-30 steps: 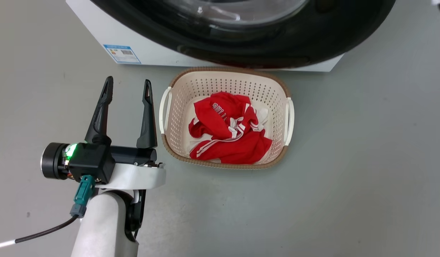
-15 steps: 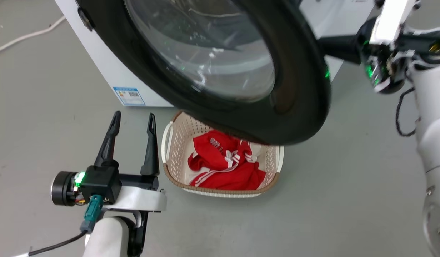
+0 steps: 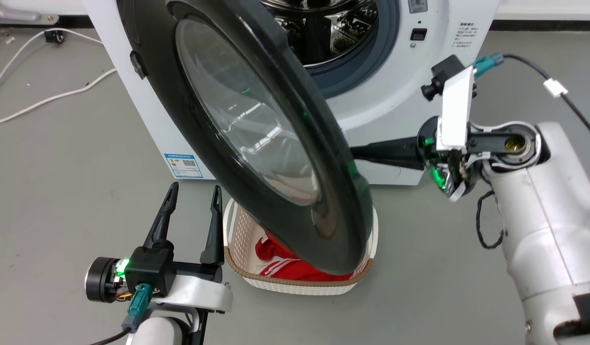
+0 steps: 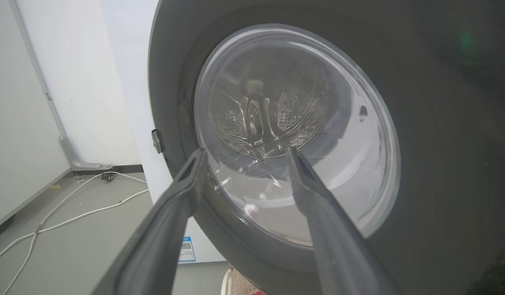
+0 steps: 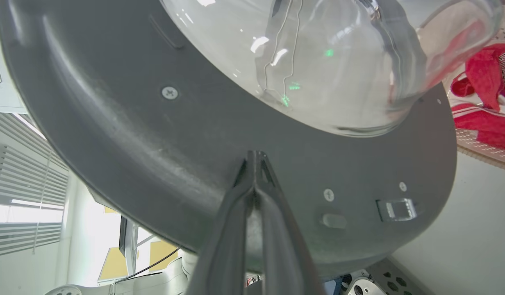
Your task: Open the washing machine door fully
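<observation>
The washing machine door (image 3: 256,134), a big glossy black disc with a clear domed glass centre, stands swung partway out from the white machine (image 3: 395,96), over the basket. My right gripper (image 5: 254,155) is shut with nothing in it. Its tips rest against the door's grey inner face (image 5: 154,135), below the glass bowl. In the head view its dark fingers (image 3: 386,152) run in behind the door's free edge. My left gripper (image 3: 195,187) hangs open, low at the left, in front of the door's outer face (image 4: 441,143) and apart from it.
The steel drum opening (image 3: 333,33) with its grey rim shows behind the door. A beige laundry basket (image 3: 300,286) holding a red garment (image 3: 280,268) sits on the floor under the door's lower edge. White cables (image 3: 46,100) lie on the floor to the left.
The head camera has tilted up, bringing the machine's front and my right arm into view. The door has swung further out from the machine, with my right gripper behind it. The left arm has moved a little, its gripper still open.
</observation>
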Robot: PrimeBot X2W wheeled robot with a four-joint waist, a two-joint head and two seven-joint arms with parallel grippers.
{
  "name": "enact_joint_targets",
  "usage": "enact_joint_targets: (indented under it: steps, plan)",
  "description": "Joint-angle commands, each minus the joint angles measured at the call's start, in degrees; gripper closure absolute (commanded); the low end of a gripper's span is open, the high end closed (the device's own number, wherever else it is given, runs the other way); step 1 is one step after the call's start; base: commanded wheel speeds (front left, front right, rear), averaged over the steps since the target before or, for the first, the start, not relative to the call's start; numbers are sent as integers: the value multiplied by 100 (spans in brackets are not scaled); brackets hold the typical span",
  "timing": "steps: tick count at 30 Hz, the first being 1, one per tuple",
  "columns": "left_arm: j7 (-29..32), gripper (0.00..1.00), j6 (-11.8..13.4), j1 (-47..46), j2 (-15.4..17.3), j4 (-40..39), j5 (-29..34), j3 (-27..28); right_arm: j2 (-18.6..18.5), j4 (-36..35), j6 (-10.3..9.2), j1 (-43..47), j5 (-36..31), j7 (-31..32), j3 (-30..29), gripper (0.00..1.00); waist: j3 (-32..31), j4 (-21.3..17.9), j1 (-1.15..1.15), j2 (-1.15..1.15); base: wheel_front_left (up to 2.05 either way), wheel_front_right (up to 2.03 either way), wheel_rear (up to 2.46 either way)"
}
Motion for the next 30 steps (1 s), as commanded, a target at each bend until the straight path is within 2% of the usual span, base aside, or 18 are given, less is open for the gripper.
enact_joint_targets:
  steps: [1, 7, 11, 14, 20, 21, 22, 23, 24, 30]
  plan:
    - [-13, 0, 20, 51, -5, 10, -17, -11, 46, -139, 0, 226, 222, 20, 178, 100, -53, 35, 1, 0, 0, 0, 0]
    - [-13, 0, 59, 139, -4, 28, -57, 23, 34, -437, -1, 596, 822, -240, 843, 100, -169, 48, 1, 0, 0, 0, 0]
    - [-13, 0, 101, 210, -4, 26, -73, 65, 35, -585, 0, 826, 934, -696, 1098, 100, -243, 29, 1, 0, 0, 0, 0]
    - [-13, 0, 118, 253, -4, 19, -75, 106, 32, -718, 0, 1018, 949, -1238, 1059, 100, -293, 1, 1, 0, 0, 0, 0]
    - [-13, 0, 135, 334, -4, 24, -81, 196, 18, -1126, 0, 1572, 1046, -2475, 585, 100, -398, -76, 1, 0, 0, 0, 0]
    - [-13, 0, 140, 355, -4, 26, -81, 208, 3, -1185, 0, 1690, 1044, -2712, 471, 96, -421, -92, 1, 0, 0, 0, 0]
    - [-13, 0, 144, 374, -4, 26, -81, 217, -1, -1244, -1, 1810, 1060, -2960, 331, 65, -440, -104, 1, 0, 0, 0, 0]
    - [-13, 0, 153, 387, -4, 28, -82, 225, -17, -1339, 0, 1921, 1042, -3238, 193, 50, -460, -113, 1, 0, 0, 0, 0]
    - [-13, 0, 162, 400, -4, 36, -83, 231, -35, -1422, 0, 2053, 998, -3510, 56, 0, -486, -122, 1, 0, 0, 0, 0]
    - [-13, 0, 172, 564, -4, 59, -101, 282, -96, -2001, 0, 3118, 566, -4924, -412, 0, -651, -196, 1, 0, 0, 0, 0]
